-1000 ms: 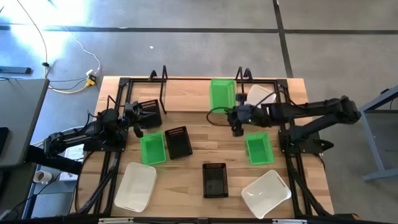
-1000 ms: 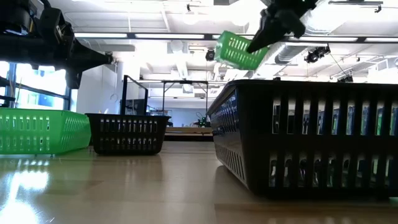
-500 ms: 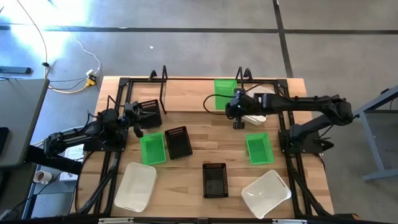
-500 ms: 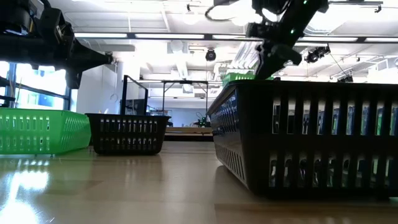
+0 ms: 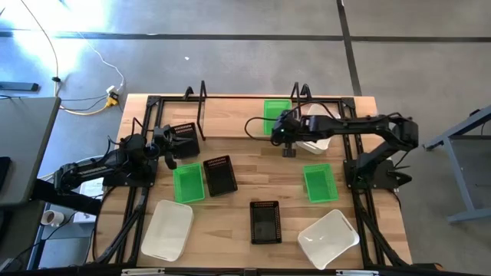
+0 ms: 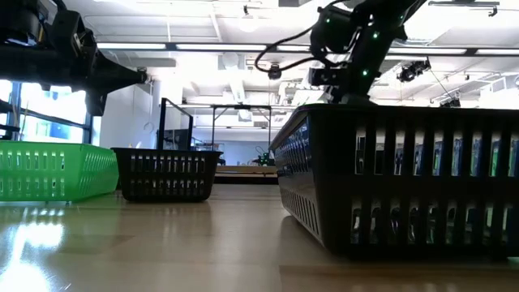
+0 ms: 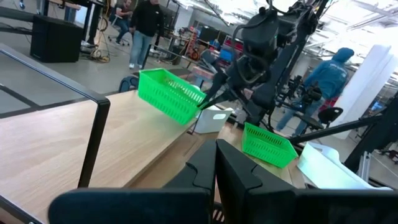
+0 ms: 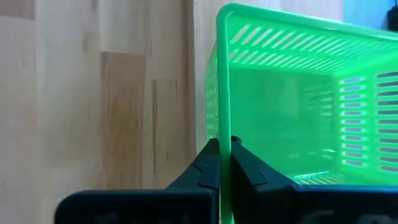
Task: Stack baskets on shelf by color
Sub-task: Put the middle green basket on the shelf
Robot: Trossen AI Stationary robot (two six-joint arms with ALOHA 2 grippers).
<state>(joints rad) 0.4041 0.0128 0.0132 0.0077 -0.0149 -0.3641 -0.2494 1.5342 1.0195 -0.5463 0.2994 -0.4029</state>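
My right gripper (image 5: 281,130) is shut on a bright green perforated basket (image 5: 276,113) over the right end of the shelf (image 5: 230,127), a low black wire rack on a light wooden base at the table's far side. In the left wrist view this basket (image 7: 169,93) is tilted. The other baskets sit on their bottoms on the table: two green (image 5: 188,182) (image 5: 318,182), three black (image 5: 220,175) (image 5: 265,221) (image 5: 184,135) and three white (image 5: 167,228) (image 5: 328,238) (image 5: 321,123). My left gripper (image 5: 167,153) waits shut at the left. My right gripper pinches the rim of one wall (image 8: 222,146) at the green basket's near end, one finger outside the wall and one inside. The fingers come slanting down from the near right. The basket is tilted; whether its low part touches the shelf I cannot tell.
The shelf's looped wire ends (image 5: 203,93) (image 5: 298,92) stand up on either side of its base. In the low view a black basket (image 6: 397,178) close to the camera hides the green one. Black arm-mount rails (image 5: 142,176) run along both table sides. People stand in the room beyond (image 7: 326,74).
My right gripper has sunk and swung toward the table's far left with the green basket, tipping more steeply downward. The basket has come down from high above the table toward the shelf's right end, and in the low view it has dropped behind the black basket.
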